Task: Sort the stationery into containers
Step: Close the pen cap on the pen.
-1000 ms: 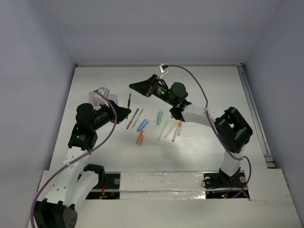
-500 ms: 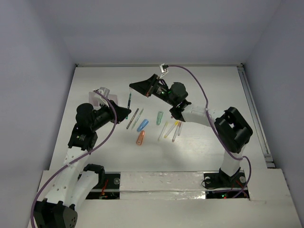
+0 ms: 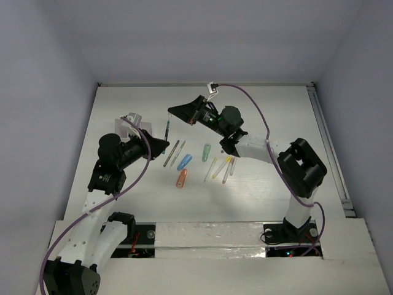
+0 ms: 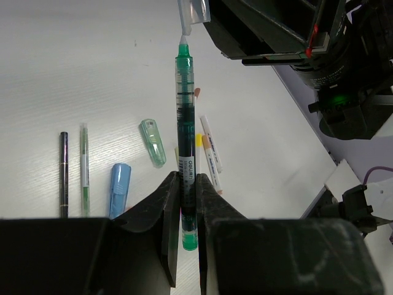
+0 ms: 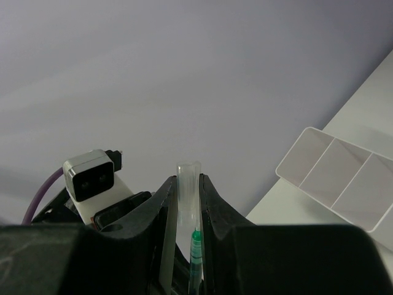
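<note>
My left gripper (image 3: pixel 163 146) is shut on a green pen (image 4: pixel 185 123) near its rear end and holds it off the table, tip pointing away. My right gripper (image 3: pixel 172 113) is shut on a clear pen cap (image 5: pixel 188 190), whose open end meets the pen's tip (image 5: pixel 196 258). The cap also shows at the top of the left wrist view (image 4: pixel 192 13). Loose stationery lies mid-table: a blue marker (image 3: pixel 184 161), an orange marker (image 3: pixel 182 178), a green marker (image 3: pixel 206 152), thin grey pens (image 3: pixel 172 153) and yellow and white pens (image 3: pixel 221 167). The white compartment tray (image 5: pixel 344 184) sits behind my left arm.
The tray shows only in part in the top view (image 3: pixel 121 127), at the left behind the left wrist. Purple cables run along both arms. White walls close the table at the back and sides, and a rail (image 3: pixel 328 147) runs along the right edge.
</note>
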Controlling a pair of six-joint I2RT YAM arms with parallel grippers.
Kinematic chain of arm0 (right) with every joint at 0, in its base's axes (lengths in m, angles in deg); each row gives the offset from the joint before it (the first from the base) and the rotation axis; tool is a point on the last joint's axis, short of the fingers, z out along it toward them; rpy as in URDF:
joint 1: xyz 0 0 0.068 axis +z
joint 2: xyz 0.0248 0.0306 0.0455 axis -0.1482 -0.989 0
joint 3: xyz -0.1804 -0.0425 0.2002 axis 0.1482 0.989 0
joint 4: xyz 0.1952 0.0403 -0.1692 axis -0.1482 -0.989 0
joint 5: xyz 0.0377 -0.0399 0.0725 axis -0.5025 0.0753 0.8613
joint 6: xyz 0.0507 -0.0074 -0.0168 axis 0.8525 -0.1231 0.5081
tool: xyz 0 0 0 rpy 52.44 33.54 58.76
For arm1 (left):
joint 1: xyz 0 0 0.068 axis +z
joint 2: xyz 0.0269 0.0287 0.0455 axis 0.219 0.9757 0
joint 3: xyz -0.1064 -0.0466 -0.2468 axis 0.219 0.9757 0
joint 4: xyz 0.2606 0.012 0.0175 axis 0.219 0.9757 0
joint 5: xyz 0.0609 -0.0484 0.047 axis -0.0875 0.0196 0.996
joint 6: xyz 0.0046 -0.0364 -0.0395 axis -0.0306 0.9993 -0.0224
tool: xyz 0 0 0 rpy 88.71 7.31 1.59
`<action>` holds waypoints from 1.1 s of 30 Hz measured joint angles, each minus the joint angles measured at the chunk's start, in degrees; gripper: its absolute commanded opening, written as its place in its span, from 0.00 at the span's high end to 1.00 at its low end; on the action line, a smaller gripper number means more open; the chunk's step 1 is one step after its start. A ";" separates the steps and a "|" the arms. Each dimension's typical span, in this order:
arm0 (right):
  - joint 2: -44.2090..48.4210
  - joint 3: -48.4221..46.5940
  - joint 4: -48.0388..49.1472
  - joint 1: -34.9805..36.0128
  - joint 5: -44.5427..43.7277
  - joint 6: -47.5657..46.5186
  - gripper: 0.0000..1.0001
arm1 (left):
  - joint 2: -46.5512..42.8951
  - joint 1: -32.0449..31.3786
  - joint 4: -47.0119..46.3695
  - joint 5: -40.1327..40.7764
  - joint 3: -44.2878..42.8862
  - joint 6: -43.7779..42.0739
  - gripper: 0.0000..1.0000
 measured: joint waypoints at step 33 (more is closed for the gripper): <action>-1.07 -0.28 -1.70 -3.30 -0.90 -0.59 1.00 | -0.72 0.00 -1.27 -1.29 0.00 0.22 1.00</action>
